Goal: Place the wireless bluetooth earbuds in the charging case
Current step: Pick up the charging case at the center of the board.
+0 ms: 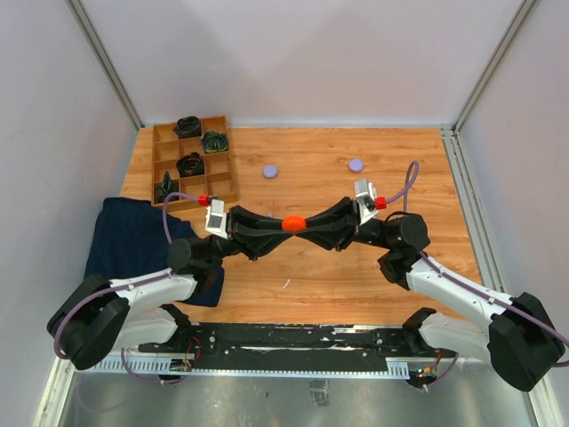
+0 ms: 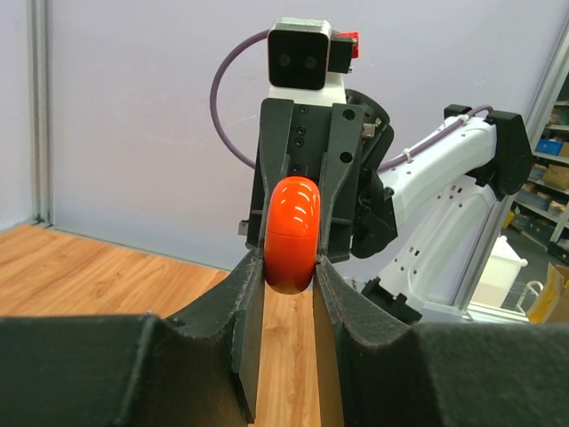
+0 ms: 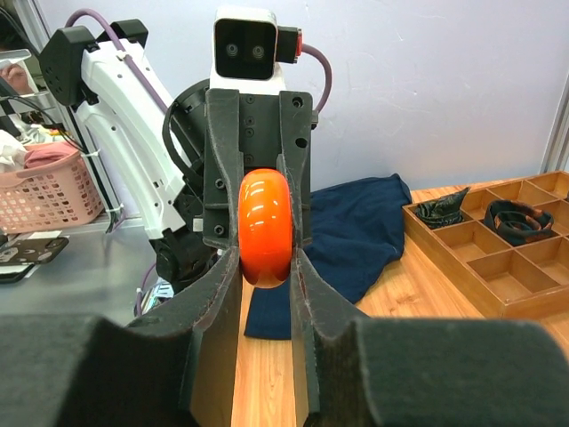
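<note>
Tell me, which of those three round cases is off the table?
The orange-red case, pinched in mid-air between the left gripper and right gripper. The two lavender cases lie on the table beyond.

Nothing legible anywhere: no lettering, brand, number or sign to be made out on the orange-red charging case [image 2: 292, 233], the wrist camera housing [image 2: 300, 55] or the wooden tray [image 1: 222, 185]
</note>
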Available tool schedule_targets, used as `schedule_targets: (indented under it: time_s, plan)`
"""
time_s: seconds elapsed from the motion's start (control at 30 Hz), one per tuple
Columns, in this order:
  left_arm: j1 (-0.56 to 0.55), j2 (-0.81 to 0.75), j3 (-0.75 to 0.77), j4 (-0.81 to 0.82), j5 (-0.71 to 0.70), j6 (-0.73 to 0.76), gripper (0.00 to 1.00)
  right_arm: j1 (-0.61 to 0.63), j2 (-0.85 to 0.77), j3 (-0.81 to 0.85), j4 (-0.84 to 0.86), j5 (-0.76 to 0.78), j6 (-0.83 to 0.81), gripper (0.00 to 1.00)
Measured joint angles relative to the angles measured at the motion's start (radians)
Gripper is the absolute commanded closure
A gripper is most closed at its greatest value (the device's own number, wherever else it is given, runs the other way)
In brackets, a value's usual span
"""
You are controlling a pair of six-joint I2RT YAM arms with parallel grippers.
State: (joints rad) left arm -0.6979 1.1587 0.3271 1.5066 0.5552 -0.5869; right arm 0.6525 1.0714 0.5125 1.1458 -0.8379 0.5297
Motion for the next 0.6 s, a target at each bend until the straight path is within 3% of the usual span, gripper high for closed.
schedule_targets:
  time_s: [0.23, 0.6]
  plan:
    - [0.000, -0.031, 0.000, -0.053, 0.002, 0.034, 0.43, 0.000, -0.043, 0.040, -0.154, -0.026, -0.065, 0.92]
    - [-0.002, -0.193, 0.028, -0.342, 0.030, 0.156, 0.38, 0.000, -0.146, 0.187, -0.649, -0.082, -0.329, 0.93]
